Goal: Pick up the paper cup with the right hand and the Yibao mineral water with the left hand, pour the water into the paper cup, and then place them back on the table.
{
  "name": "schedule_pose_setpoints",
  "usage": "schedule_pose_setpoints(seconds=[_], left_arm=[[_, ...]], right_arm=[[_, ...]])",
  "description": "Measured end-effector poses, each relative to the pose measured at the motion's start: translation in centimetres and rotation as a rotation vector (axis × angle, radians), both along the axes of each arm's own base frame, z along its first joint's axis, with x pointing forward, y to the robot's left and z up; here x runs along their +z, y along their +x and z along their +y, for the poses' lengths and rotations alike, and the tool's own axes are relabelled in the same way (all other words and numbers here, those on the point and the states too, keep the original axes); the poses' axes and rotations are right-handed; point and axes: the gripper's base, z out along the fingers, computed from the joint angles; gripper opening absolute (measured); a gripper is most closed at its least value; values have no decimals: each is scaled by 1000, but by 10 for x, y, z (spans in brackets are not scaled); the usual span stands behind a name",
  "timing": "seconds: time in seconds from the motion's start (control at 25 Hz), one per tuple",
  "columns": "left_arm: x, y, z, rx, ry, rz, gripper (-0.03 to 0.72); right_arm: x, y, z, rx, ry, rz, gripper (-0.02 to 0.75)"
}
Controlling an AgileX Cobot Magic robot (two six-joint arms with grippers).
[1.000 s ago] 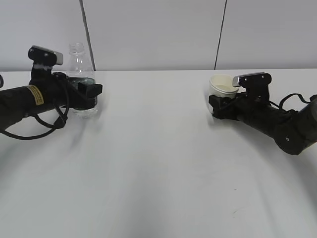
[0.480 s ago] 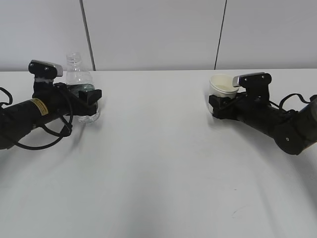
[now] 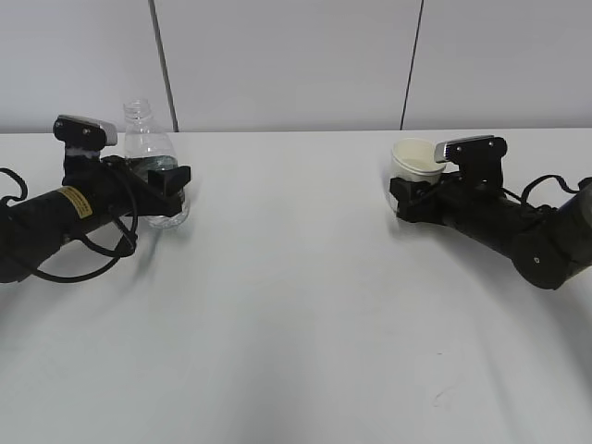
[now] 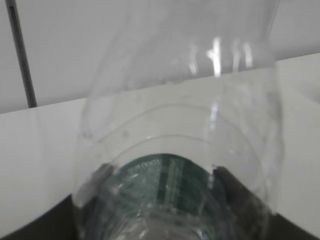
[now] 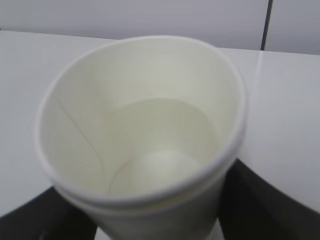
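Observation:
The Yibao mineral water (image 3: 148,139), a clear capless bottle with a dark green label, stands upright on the table (image 3: 296,296) at the far left. My left gripper (image 3: 166,182) is shut on its labelled middle; in the left wrist view the bottle (image 4: 175,125) fills the frame with the left gripper (image 4: 160,200) on either side. The paper cup (image 3: 413,157) stands at the far right, held low by my right gripper (image 3: 403,199). In the right wrist view the cup (image 5: 75,125) has a squeezed oval rim and holds water (image 5: 165,135), with the right gripper (image 5: 150,222) around it.
A grey panelled wall (image 3: 296,55) rises right behind the table's far edge. A small dark scuff mark (image 3: 442,396) lies on the table front right. Both black arms lie low along the tabletop, with a loose cable (image 3: 83,254) under the left one.
The left arm has lowered and the bottle has come down with it, then shifted slightly right. The right arm and cup have hardly moved.

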Motion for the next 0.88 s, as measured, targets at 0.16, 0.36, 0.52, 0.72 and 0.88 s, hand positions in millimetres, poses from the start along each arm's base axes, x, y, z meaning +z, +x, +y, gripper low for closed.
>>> schedule_pose_setpoints(seconds=[0.16,0.36,0.52,0.72,0.88], left_arm=[[0,0,0,0,0,0,378],[0,0,0,0,1,0,378],[0,0,0,0,1,0,378],[0,0,0,0,1,-1,378],[0,0,0,0,1,-1,378]], right_arm=[[0,0,0,2,-1,0,561],[0,0,0,3,6,1,618],[0,-3,1,7,18,-11,619],[-4,-11,2,13,36,-18,619],[-5,-13,2,13,42,-16,619]])
